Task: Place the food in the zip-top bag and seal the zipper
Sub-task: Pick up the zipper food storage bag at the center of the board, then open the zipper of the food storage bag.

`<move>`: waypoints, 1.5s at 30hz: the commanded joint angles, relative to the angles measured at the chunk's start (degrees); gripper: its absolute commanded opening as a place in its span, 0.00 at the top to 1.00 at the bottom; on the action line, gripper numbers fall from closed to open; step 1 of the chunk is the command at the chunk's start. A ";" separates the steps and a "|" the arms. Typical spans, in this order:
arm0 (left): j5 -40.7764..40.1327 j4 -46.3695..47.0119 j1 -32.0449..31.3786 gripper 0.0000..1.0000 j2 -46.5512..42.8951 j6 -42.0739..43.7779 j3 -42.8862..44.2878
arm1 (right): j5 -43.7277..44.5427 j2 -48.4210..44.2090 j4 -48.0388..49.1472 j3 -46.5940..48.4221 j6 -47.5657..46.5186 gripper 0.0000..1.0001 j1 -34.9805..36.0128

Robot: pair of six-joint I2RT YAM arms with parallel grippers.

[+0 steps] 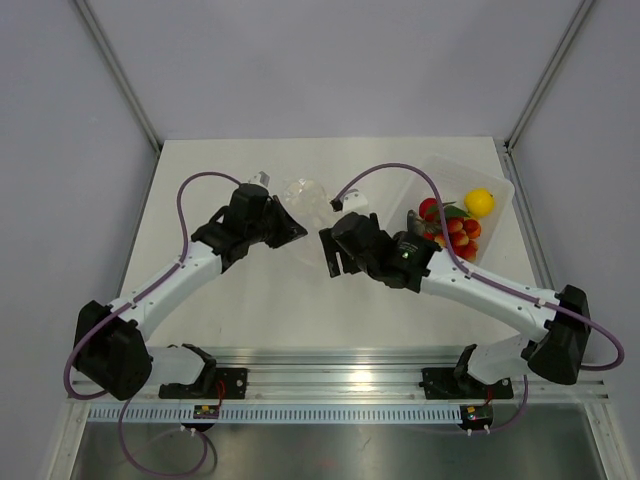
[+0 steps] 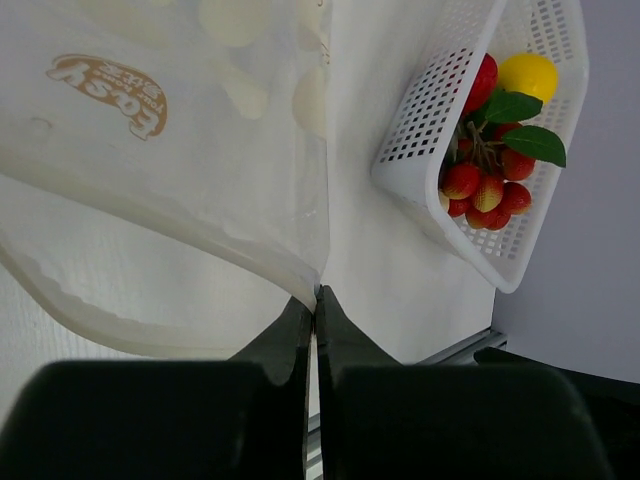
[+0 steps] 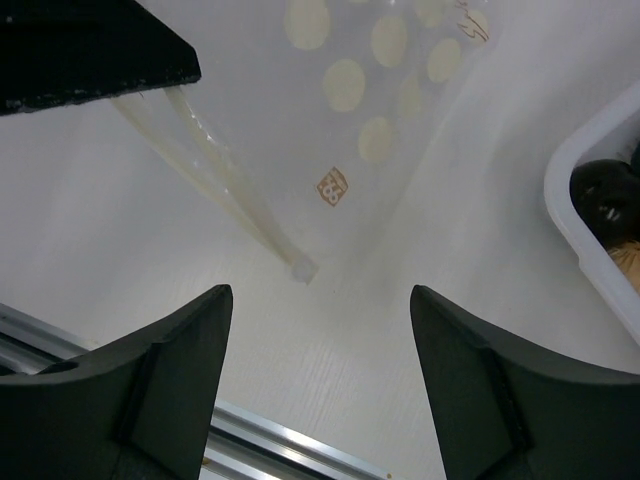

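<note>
At the zip-top bag [image 2: 180, 180] edge, left pincer [image 2: 315, 300] pinches; right pincer [image 3: 320, 295] spread beside.

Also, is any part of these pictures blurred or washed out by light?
Top external: evenly lit, the zip-top bag almost lost against the white table. Left wrist: bag pale, washed-out, the food looks crisp. Right wrist: the right pincer near the lens is dark and soft-edged.
</note>
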 commanded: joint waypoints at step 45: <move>5.98 -4.78 0.07 0.01 -6.18 5.77 6.79 | -2.29 11.94 13.26 8.27 -0.64 1.00 -0.20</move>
